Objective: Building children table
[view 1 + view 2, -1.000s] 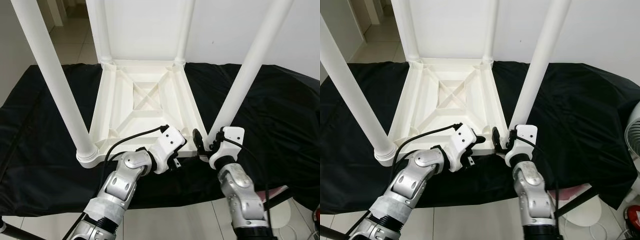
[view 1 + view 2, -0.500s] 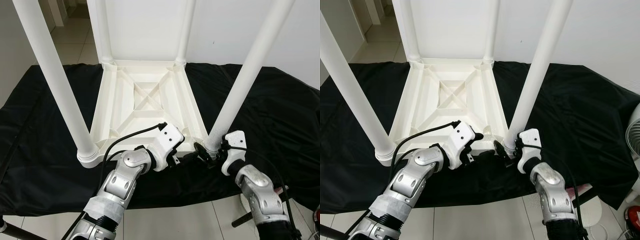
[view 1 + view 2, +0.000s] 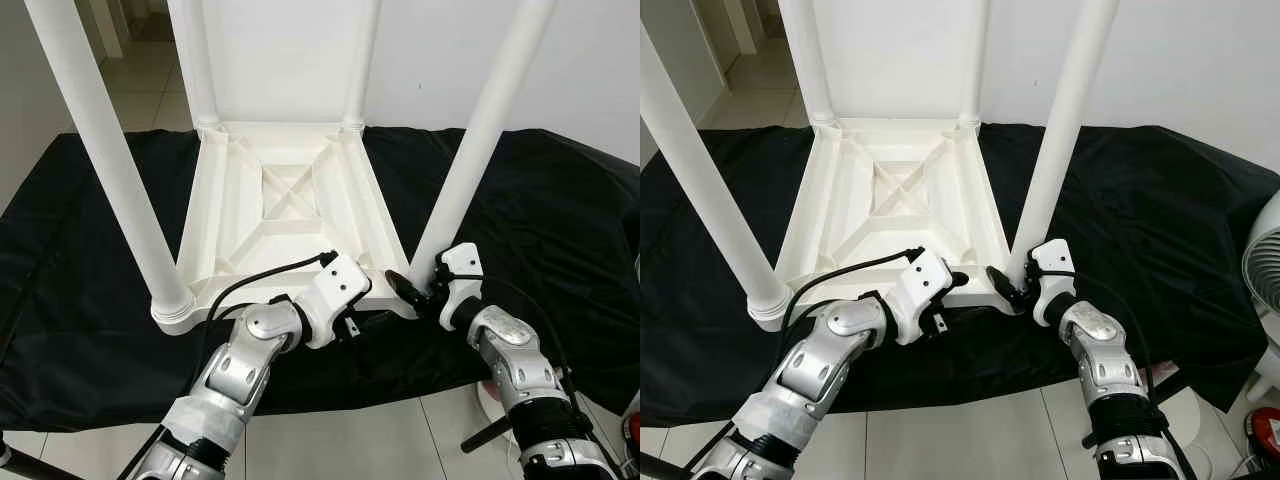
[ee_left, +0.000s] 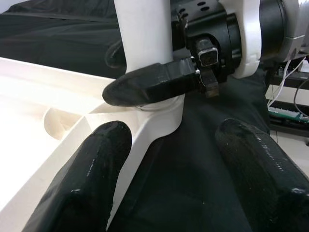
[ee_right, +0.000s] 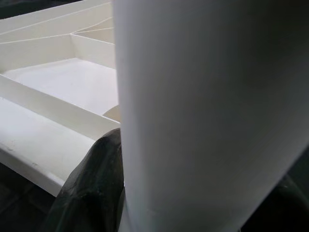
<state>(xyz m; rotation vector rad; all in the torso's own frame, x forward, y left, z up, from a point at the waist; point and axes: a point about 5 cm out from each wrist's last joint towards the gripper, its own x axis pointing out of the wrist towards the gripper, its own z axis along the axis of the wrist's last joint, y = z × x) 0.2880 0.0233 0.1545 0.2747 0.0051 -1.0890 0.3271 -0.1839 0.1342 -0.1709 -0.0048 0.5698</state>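
The white children's table [image 3: 285, 200] is lying upside down on the black-draped desk [image 3: 560, 220], the right gripper [image 3: 415, 292] clasping its near-right leg [image 3: 470, 150] while the left gripper [image 4: 169, 159] is hovering wide open at that corner

White plastic table [image 3: 285, 215] is laid upside down on black cloth [image 3: 560, 210], ribbed underside w/ X-brace facing up. Four round white legs [image 3: 110, 160] are stood upright at the corners. Near-right leg [image 3: 470, 160] is seated in its corner socket.
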